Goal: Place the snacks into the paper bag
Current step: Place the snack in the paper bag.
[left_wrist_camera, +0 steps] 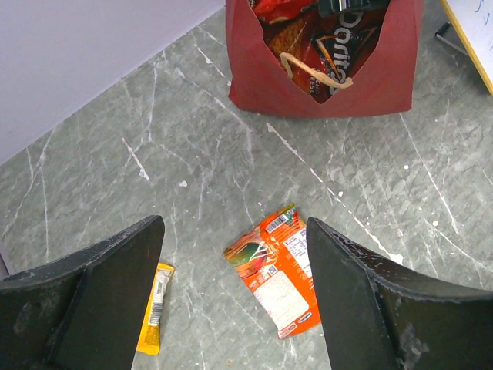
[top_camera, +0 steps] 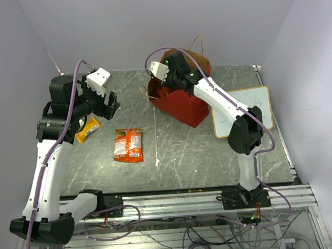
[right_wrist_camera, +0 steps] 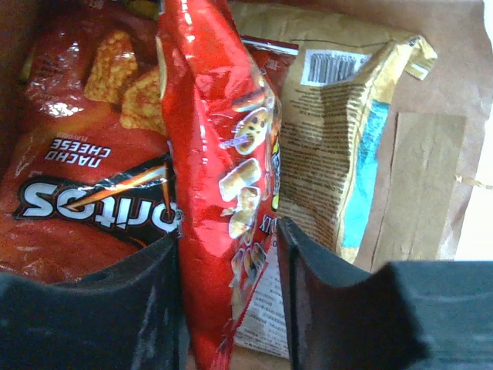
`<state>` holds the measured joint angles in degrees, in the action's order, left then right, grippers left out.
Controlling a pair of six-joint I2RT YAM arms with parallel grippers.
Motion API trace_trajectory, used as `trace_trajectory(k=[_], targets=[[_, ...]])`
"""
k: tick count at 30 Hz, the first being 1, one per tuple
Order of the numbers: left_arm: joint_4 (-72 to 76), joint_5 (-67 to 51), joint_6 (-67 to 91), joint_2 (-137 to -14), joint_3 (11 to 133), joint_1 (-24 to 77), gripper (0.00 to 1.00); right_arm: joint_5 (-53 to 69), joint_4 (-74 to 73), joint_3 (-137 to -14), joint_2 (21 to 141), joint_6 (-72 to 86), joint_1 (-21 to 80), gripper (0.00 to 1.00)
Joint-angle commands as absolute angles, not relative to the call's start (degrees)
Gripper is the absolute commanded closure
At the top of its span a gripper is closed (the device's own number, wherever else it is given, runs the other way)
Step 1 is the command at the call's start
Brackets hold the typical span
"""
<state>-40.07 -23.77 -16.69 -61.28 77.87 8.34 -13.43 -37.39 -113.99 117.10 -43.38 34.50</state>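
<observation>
- The left gripper (left_wrist_camera: 235,227) hangs over the table (left_wrist_camera: 100,162), its jaws spread wide and nothing between them
- Below it, an orange packet (left_wrist_camera: 273,274) lies flat on the table, showing between the two fingers in the left wrist view
- A slim yellow packet (left_wrist_camera: 156,316) lies near the orange one but apart from it, partly hidden by one finger
- The paper bag (top_camera: 185,112) stands upright toward the far side of the table, mouth open, with a twisted handle (left_wrist_camera: 312,73) drooping over its contents
- The right gripper (right_wrist_camera: 227,231) is down inside the bag's mouth, jaws partly apart, with a red packet (right_wrist_camera: 216,154) standing on edge between them
- Both fingers sit close against that packet, but I cannot tell whether they pinch it or merely flank it
- Inside the bag, a Doritos bag (right_wrist_camera: 85,162) lies on one side of the red packet, and a kraft pouch (right_wrist_camera: 331,139) with a white label lies on the other
- A whiteboard (top_camera: 241,108) lies flat on the table beside the bag, partly under the right arm
</observation>
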Motion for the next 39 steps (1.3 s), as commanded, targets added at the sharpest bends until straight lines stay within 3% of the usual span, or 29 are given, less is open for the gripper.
trace_trajectory(k=[1,5,16,30,39], targets=[[-38.1,-25.2,-17.3,-60.3,77.0,7.7,0.14,-9.4,-38.6,-115.0,117.7,-41.9,34.1,0.54],[-38.1,-25.0,-17.5,-60.1,76.8,7.7,0.14,-4.8,-40.8,-117.4,117.9,-39.2,32.8,0.43],[-37.8,-24.6,-17.6,-60.2,76.2,7.7,0.14,11.9,-47.3,-124.4,117.9,-32.4,26.8,0.30],[-36.3,-22.5,-16.4,-60.8,75.2,7.7,0.13,20.3,-46.2,-121.6,112.0,-28.0,24.0,0.30],[-40.1,-17.1,-15.9,-65.5,76.5,7.6,0.10,25.2,-40.5,-113.5,103.5,-22.4,21.7,0.30]])
